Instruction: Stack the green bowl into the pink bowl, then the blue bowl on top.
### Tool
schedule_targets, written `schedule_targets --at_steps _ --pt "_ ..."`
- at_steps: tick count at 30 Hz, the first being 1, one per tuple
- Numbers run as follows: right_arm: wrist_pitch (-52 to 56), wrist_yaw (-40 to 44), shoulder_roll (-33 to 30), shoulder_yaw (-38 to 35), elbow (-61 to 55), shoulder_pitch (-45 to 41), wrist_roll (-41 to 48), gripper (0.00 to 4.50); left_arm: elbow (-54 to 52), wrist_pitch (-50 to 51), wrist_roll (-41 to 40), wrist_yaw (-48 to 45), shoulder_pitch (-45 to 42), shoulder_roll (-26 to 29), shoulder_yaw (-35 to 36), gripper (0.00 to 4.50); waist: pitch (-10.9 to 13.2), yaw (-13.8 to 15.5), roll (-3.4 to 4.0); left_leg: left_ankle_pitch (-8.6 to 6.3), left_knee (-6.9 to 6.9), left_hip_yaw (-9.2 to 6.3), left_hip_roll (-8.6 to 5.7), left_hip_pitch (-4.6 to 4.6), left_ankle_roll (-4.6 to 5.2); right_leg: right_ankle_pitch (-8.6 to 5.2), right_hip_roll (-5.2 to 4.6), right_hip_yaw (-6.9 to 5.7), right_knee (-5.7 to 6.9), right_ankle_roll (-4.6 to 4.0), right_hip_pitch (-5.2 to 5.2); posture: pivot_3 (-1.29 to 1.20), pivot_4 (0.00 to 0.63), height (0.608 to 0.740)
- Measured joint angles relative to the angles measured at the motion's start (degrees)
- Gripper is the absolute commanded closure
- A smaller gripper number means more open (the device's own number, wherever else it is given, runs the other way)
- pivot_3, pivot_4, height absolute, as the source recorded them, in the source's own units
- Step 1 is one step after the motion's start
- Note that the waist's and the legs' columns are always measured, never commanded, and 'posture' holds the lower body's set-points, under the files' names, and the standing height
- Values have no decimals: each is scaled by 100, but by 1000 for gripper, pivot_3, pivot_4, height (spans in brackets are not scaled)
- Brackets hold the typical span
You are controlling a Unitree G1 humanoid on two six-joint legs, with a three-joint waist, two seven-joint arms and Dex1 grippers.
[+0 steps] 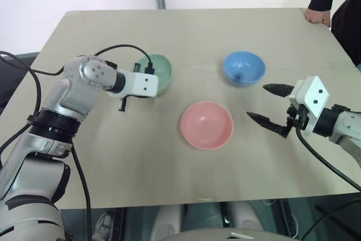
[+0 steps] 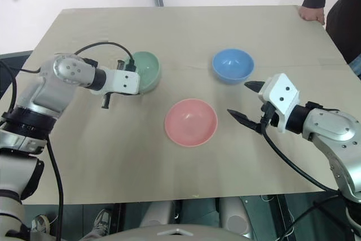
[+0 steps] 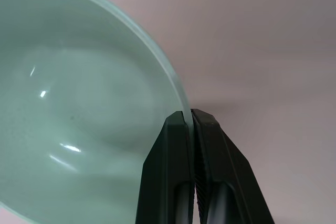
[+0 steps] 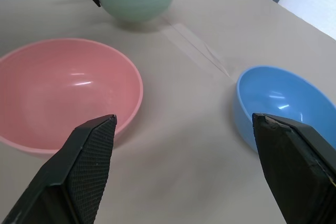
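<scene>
**Mint-green rim pinched, lift to the pink bowl pending**

Mint-green is showing only on the left side of the left gripper (image 3: 190, 116): its two black fingers are pressing together on the rim of the green bowl (image 1: 162, 71), one finger inside the wall and one outside, as the left wrist view makes plain. That bowl is sitting on the tan table (image 1: 169, 26) at the robot's left and far side. The pink bowl (image 1: 207, 124) is resting upright nearer the middle and closer to the robot, well apart from the green one. The blue bowl (image 1: 244, 67) is standing to the right of the green bowl, apart from both others. The right gripper (image 1: 269, 104) is hanging with its fingers spread wide and holding nothing, between the pink and blue bowls and a little to their right. A person's hand (image 1: 317, 16) is resting at the table's far right corner.

Judging from this, the step in hand is carrying the green bowl into the pink one. A single-edge pinch is likely letting the bowl swing or tilt, so a straight, slow lift is advisable before travelling across. The green bowl should be cleared above the pink rim, centred over it, and lowered level before the fingers let go; releasing off-centre risks it seating crooked. The right arm is best kept out of the path.
</scene>
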Motion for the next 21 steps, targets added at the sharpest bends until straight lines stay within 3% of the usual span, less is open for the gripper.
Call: schedule_targets --at_steps 5,9,21 --pt "23 50 -21 -231 -174 350 157 0 -613 -184 -1368 -1135 -513 87 85 4469 0 22 -1 0 7 -8 0 -5 0 0 0 -10 0 0 4 0 150 740" --pt "59 156 -117 -612 -481 1144 274 0 -771 -564 -2118 -1366 -1093 395 -559 4469 0 14 0 -5 9 -4 -2 8 10 0 -1 -6 3 0 16 0 150 740" --pt "90 46 291 -2534 -1847 3029 1044 0 690 -2781 -2357 -1368 -2084 -466 -2463 4469 -1 5 -3 -8 54 -8 -6 14 14 0 4 -4 36 0 29 0 150 740"
